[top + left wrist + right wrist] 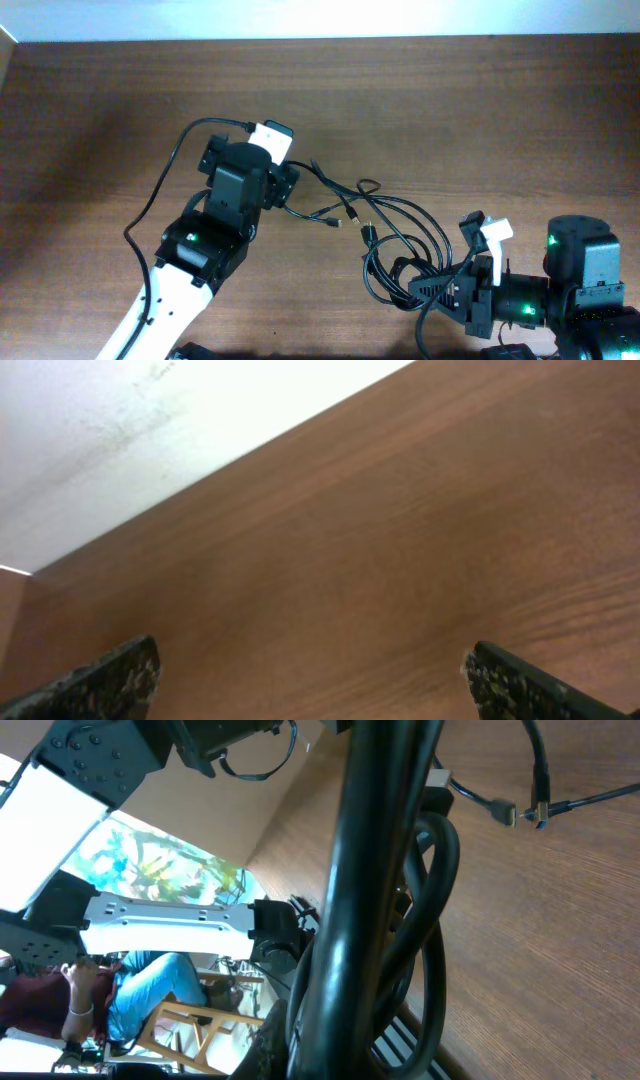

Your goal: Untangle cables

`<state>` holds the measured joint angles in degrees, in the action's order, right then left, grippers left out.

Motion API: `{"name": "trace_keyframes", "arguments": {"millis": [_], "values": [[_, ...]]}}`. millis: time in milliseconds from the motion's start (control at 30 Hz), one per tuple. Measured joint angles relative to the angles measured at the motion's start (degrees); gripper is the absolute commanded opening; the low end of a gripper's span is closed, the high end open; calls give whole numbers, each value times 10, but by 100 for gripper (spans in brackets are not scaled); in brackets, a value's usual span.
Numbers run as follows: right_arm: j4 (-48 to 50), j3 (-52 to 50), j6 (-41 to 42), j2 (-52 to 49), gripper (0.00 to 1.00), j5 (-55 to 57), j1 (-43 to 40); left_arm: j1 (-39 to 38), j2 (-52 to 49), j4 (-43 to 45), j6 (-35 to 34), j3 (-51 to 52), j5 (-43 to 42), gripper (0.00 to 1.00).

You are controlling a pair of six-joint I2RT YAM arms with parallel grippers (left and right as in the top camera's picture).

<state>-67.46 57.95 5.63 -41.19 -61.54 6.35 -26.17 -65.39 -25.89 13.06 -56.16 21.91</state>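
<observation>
The cables (400, 225) are thin black cords looping on the wooden table between the two arms, with small plugs (355, 215) at their loose ends. My right gripper (425, 292) is shut on a bunch of the cable loops at their near end. In the right wrist view the cables (370, 920) fill the space between the jaws (330, 1050), and a few plugs lie farther out. My left gripper (255, 150) is to the left of the cables. In the left wrist view its fingers (310, 680) are wide open with only bare table between them.
The wooden table (480, 110) reaches to a white wall along the far edge. A thicker black cable (165, 180) runs along my left arm. My left arm (120, 760) shows at the top of the right wrist view.
</observation>
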Motion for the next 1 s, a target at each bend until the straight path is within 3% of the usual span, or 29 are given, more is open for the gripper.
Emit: {"name": "trace_keyframes", "arguments": {"millis": [167, 300, 367, 433, 567, 667, 867, 1000], "values": [[-1, 0, 5, 0, 4, 9, 0, 9, 0, -47, -5, 0, 5, 99], [-1, 0, 6, 0, 4, 15, 0, 61, 0, -78, -9, 0, 17, 99], [0, 0, 6, 0, 4, 22, 0, 73, 0, -102, 23, 0, -18, 100], [-1, 0, 6, 0, 4, 26, 0, 74, -1, -136, 87, 0, -109, 99], [-1, 0, 7, 0, 4, 37, 0, 75, -2, -268, 290, -3, -384, 99], [0, 0, 9, 0, 4, 39, 0, 75, -2, -303, 385, -3, -497, 99], [96, -1, 83, 0, 4, 44, 0, 75, -2, -271, 414, -3, -683, 99], [196, -2, 154, -1, 4, 126, 0, 75, -2, -172, 349, -2, -835, 99]]}}
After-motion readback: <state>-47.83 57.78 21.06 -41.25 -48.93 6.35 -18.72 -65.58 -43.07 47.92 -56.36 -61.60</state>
